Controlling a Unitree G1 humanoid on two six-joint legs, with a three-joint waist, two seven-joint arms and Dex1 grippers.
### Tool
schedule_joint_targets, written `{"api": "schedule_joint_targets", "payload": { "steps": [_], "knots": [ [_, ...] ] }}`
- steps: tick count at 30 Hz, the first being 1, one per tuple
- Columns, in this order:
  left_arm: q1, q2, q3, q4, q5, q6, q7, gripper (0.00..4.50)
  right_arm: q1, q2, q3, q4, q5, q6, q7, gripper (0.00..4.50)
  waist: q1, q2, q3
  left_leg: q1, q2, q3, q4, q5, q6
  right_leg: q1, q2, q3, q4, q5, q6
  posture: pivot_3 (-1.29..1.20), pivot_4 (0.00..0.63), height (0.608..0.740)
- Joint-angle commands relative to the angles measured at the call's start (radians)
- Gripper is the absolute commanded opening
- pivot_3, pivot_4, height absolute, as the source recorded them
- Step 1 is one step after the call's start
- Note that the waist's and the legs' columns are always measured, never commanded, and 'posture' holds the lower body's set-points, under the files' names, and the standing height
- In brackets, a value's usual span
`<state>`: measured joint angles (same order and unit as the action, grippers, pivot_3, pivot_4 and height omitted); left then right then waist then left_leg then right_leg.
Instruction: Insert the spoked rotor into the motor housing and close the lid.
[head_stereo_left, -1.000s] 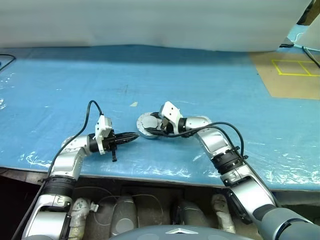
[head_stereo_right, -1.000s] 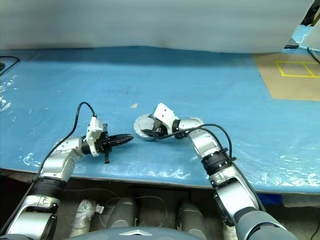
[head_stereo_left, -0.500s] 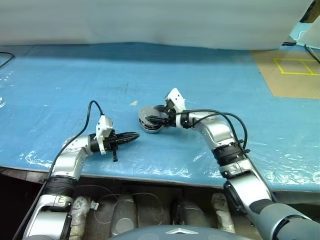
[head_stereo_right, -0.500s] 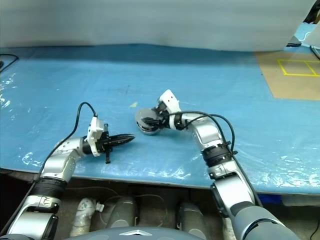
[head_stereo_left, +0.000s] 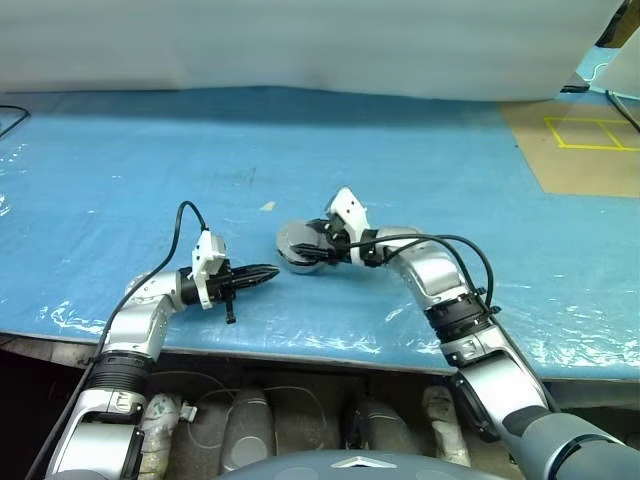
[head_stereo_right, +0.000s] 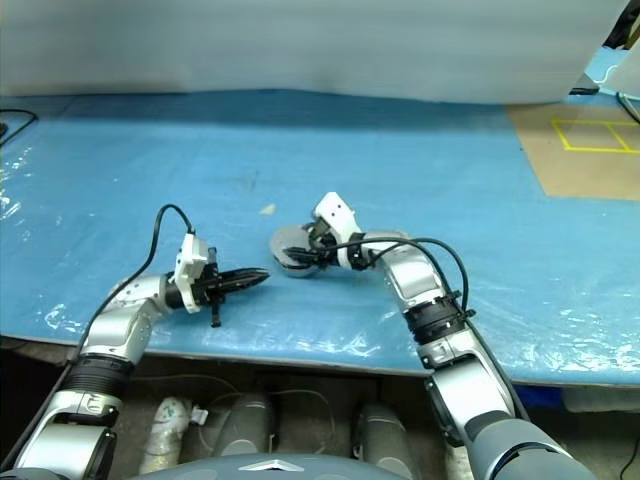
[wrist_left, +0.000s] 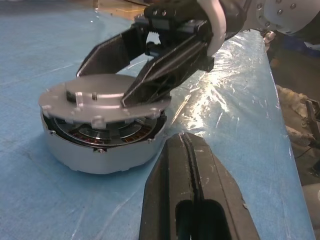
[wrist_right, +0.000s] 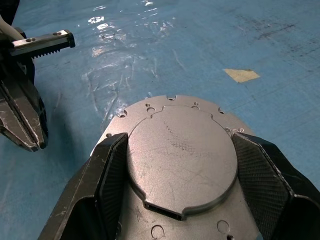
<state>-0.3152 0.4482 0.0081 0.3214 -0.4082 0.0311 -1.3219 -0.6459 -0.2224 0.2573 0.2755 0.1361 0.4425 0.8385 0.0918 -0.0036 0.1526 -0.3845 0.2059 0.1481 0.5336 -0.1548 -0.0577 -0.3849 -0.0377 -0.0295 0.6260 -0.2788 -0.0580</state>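
The motor housing (wrist_left: 100, 155) is a short silver cylinder on the blue table, with copper windings showing in the gap under its top. The round silver lid (wrist_right: 180, 150) lies on it, slightly tilted. My right gripper (head_stereo_left: 306, 251) reaches over it from the right, shut on the lid, with one finger (wrist_right: 112, 175) on each side of the lid's raised centre. My left gripper (head_stereo_left: 262, 272) is shut and empty. It points level at the housing (head_stereo_left: 294, 264) from a short way to the left, not touching it. The spoked rotor is hidden.
Crinkled clear film covers the blue table (head_stereo_left: 420, 180). A small beige scrap (head_stereo_left: 268, 207) lies just behind the housing. A cardboard sheet with yellow tape (head_stereo_left: 585, 150) lies at the back right. The table's front edge (head_stereo_left: 300, 350) runs close below both grippers.
Half a second ago the right gripper held the lid tilted somewhat more steeply. Now its wrist has rolled back and the lid lies nearly flat on the housing. The left arm has not moved.
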Motion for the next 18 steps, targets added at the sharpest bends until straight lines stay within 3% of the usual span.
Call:
{"api": "schedule_joint_targets", "payload": {
  "steps": [1, 18],
  "knots": [
    [-0.009, 0.004, 0.0, -0.014, -0.003, -0.011, -0.004, 0.0, 0.018, -0.007, 0.01, 0.028, -0.014, -0.025, 0.007, 2.92, 0.0, 0.0, 0.0, 0.0, 0.0, 0.0, 0.0, 0.0, 0.0, 0.0, 0.0, 0.0, 0.0, 0.0, 0.0, 0.0, 0.15, 0.74],
    [-0.005, 0.001, 0.001, -0.017, -0.002, -0.012, 0.002, 0.0, 0.061, 0.008, 0.087, 0.178, -0.145, -0.161, -0.078, 2.92, 0.0, 0.0, 0.0, 0.016, 0.001, 0.002, 0.002, 0.0, 0.0, 0.017, -0.003, 0.002, -0.002, -0.002, -0.004, 0.0, 0.15, 0.74]
  ]
}}
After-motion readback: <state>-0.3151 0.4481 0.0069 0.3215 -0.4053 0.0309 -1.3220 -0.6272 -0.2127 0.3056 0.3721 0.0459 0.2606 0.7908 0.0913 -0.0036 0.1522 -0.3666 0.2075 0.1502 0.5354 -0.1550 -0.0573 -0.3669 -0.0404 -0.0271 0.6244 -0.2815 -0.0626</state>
